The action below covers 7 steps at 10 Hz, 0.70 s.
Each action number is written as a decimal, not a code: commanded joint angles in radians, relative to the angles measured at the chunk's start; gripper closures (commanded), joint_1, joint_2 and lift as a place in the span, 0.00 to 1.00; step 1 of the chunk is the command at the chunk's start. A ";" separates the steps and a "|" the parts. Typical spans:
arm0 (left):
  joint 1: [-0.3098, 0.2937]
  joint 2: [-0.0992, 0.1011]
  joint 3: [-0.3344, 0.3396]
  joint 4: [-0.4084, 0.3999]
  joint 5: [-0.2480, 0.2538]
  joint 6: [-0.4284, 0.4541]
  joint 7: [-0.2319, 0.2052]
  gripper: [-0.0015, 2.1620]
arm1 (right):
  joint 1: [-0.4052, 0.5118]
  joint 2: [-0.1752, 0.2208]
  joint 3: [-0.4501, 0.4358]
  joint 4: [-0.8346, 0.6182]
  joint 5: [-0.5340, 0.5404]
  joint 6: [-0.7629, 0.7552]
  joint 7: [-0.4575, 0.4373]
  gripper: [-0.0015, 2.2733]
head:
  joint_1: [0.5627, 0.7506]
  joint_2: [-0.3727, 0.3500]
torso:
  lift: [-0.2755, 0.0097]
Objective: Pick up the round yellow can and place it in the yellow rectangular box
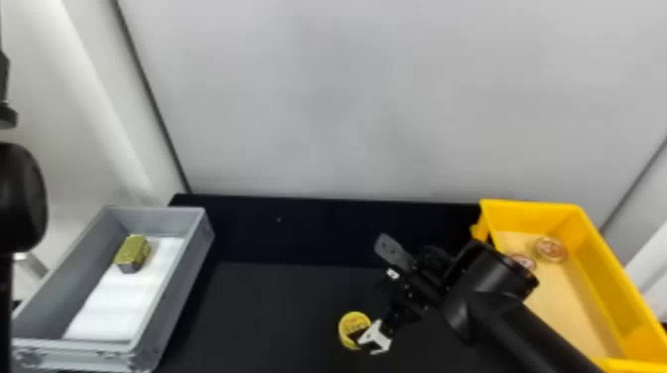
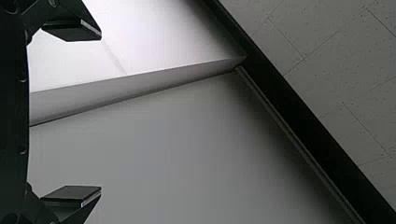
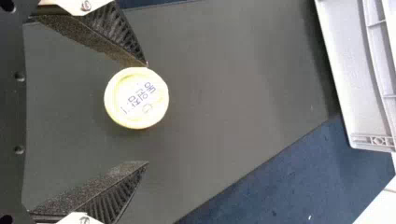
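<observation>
The round yellow can lies on the black table at the front middle. My right gripper is over it with fingers apart, one fingertip overlapping the can's right edge. In the right wrist view, the yellow can is between the open fingers of my right gripper, close beside one fingertip, with a gap to the other. To the right stands the yellow rectangular box. My left arm is at the left edge; in the left wrist view my left gripper is open and holds nothing.
A grey tray on the left holds a small olive-gold box beside a white sheet. Two round reddish cans, one of them the nearer-edge can, lie inside the yellow box. A grey wall rises behind the table.
</observation>
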 commanded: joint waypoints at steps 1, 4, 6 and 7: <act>-0.002 0.001 0.001 0.000 0.000 0.000 0.000 0.05 | 0.011 0.017 -0.015 0.016 -0.019 0.008 -0.005 0.00 | 0.53 0.59 | 0.93; -0.002 0.003 0.001 0.000 0.000 0.001 0.000 0.05 | 0.012 0.022 -0.018 0.028 -0.024 -0.001 -0.011 0.00 | 0.53 0.59 | 0.93; 0.000 0.003 0.001 0.000 0.000 0.001 0.000 0.05 | 0.011 0.029 -0.022 0.056 -0.041 -0.012 -0.032 0.00 | 0.53 0.59 | 0.93; 0.000 0.003 0.001 0.000 0.000 0.001 0.000 0.05 | 0.011 0.036 -0.023 0.067 -0.047 -0.017 -0.037 0.00 | 0.53 0.59 | 0.93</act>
